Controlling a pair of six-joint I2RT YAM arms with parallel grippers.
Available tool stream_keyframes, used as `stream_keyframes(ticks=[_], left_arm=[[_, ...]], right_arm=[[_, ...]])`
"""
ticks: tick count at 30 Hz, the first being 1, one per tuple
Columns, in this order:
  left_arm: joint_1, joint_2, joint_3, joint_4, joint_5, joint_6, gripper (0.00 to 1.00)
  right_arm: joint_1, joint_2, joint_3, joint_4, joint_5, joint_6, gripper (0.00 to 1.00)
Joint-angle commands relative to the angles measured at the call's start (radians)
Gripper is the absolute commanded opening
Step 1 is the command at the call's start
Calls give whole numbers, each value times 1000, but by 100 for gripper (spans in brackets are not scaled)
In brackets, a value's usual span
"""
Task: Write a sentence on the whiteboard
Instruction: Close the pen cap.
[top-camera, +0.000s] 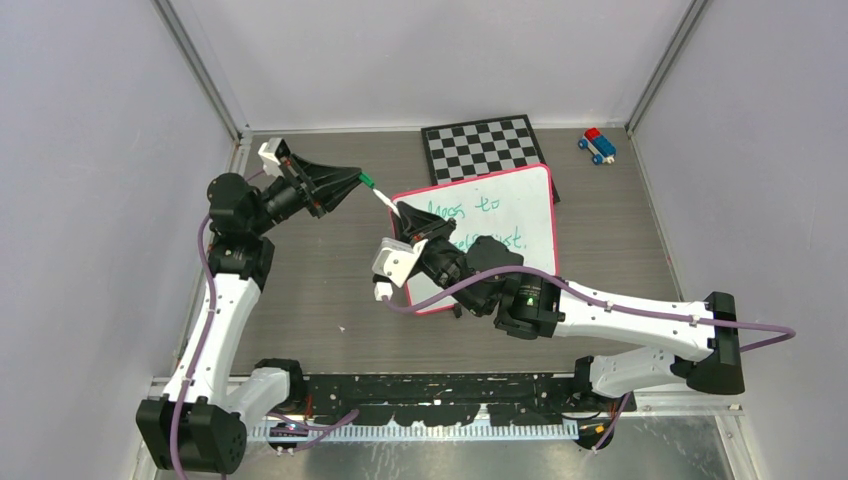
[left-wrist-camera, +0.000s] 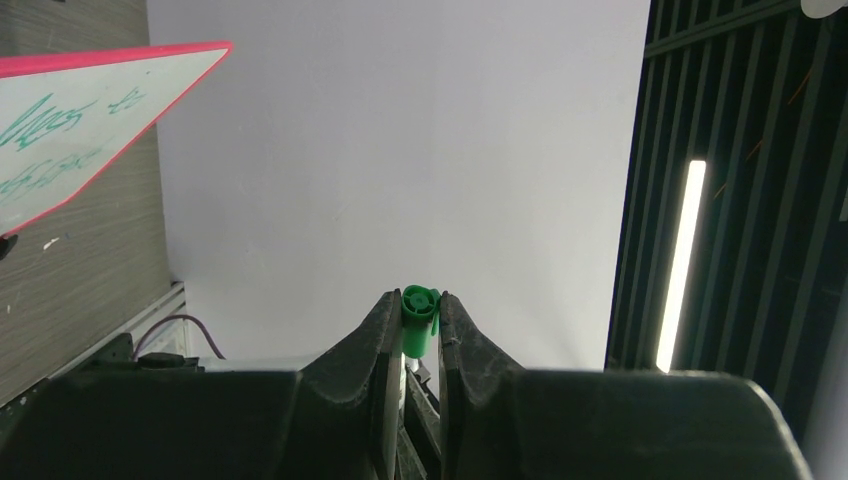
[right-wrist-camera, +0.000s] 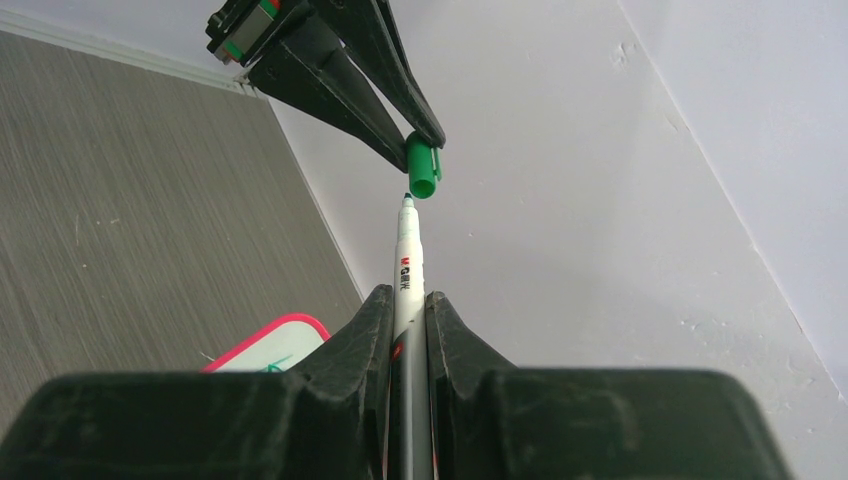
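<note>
From above, the whiteboard (top-camera: 532, 196) lies flat on the bench (top-camera: 300, 290), right of centre, just in front of a chequered board (top-camera: 483, 147). A toy car (top-camera: 597, 145) sits well apart at the far right. The sentence (top-camera: 487, 224) runs in two green lines, the start of the second hidden under the right arm. The left hand (top-camera: 360, 180) pinches a green cap (top-camera: 367, 181). The right hand (top-camera: 403, 211) grips a white marker (top-camera: 385, 198) that points at the cap, above the board's far left corner.

In the left wrist view, the left hand (left-wrist-camera: 421, 303) is closed narrowly on the cap (left-wrist-camera: 419, 322), whose open mouth faces outward. The whiteboard (left-wrist-camera: 112, 58) shows at the upper left.

In the right wrist view, the right hand (right-wrist-camera: 408, 296) clamps the marker (right-wrist-camera: 407, 262) on its barrel. The bare tip is just short of the cap (right-wrist-camera: 422, 172) and slightly to the left of its mouth. A corner of the whiteboard (right-wrist-camera: 285, 322) shows below.

The writing looks done, and capping is likely the step in hand. The marker should be light and stiff, with a smooth barrel that may slip backward under a push, so a firm mid-barrel grip suits it. The cap is small and rigid and needs to meet the tip squarely. The glossy board seems light and could slide if pushed.
</note>
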Motion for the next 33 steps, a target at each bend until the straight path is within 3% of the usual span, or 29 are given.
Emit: stream_keyframes(ticks=[1,19,33], left_arm=[[-4,-25,-1,32,13,22,0],[1,-6,20,-21,12,89,0],[-1,1,19,-13,1,45,0]], right_arm=[[5,-24,27,42,22,-17,0],[5,-45,15,34,28,-16,0],[8,-40,11,13,26,-3,0]])
